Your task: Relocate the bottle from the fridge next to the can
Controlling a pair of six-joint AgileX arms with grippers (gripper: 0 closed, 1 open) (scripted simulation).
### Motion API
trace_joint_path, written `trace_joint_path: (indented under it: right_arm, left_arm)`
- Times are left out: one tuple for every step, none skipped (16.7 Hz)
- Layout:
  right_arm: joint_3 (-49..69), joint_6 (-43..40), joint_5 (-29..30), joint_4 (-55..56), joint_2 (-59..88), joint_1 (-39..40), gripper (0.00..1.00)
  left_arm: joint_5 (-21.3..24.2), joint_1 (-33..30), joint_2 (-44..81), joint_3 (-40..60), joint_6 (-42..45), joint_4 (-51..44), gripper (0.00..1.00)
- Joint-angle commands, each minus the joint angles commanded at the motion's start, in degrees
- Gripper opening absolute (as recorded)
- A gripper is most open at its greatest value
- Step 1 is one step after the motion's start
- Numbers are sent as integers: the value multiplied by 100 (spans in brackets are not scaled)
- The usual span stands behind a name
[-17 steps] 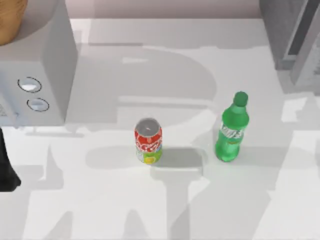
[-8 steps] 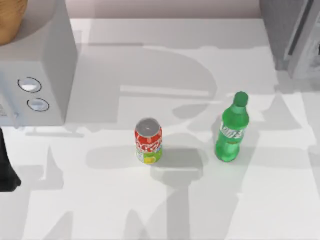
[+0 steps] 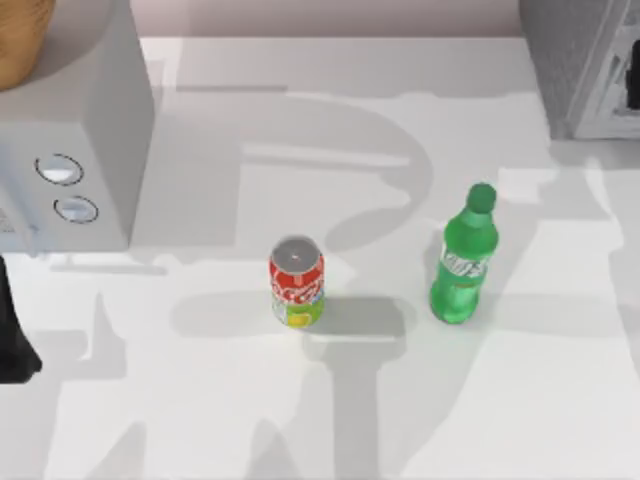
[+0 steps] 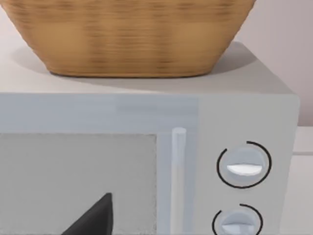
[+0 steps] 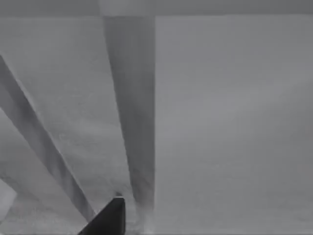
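Bottle (image 3: 463, 258) stood upright on the table (image 3: 200, 400), well right of the can (image 3: 296, 283), already outside the fridge (image 3: 580, 70); we judged closing its door gently remained, our grippers' finger state untellable.

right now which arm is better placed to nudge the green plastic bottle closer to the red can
Right, probably. The green translucent plastic bottle stands upright on the white table, apart from the short red soda can, toward the table's right side near the grey fridge. The left arm is parked at the far left edge.

Fridge (image 3: 585, 65), basket (image 3: 20, 40) cut by frame edge.
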Motion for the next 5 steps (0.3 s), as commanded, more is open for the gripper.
trace_joint_path:
  right_arm:
    - [260,2,7,-48,183,0,100]
    - [472,4,14,-90,338,-1,100]
    - [625,5,19,-122,458,-1,100]
    - [716,6,21,-143,534,-1,100]
    - [746,6,23,-150,560,-1,100]
  left_arm:
    - [0,0,0,0,0,0,100]
    - [0,0,0,0,0,0,100]
    - [0,0,0,0,0,0,100]
    - [0,0,0,0,0,0,100]
    - [0,0,0,0,0,0,100]
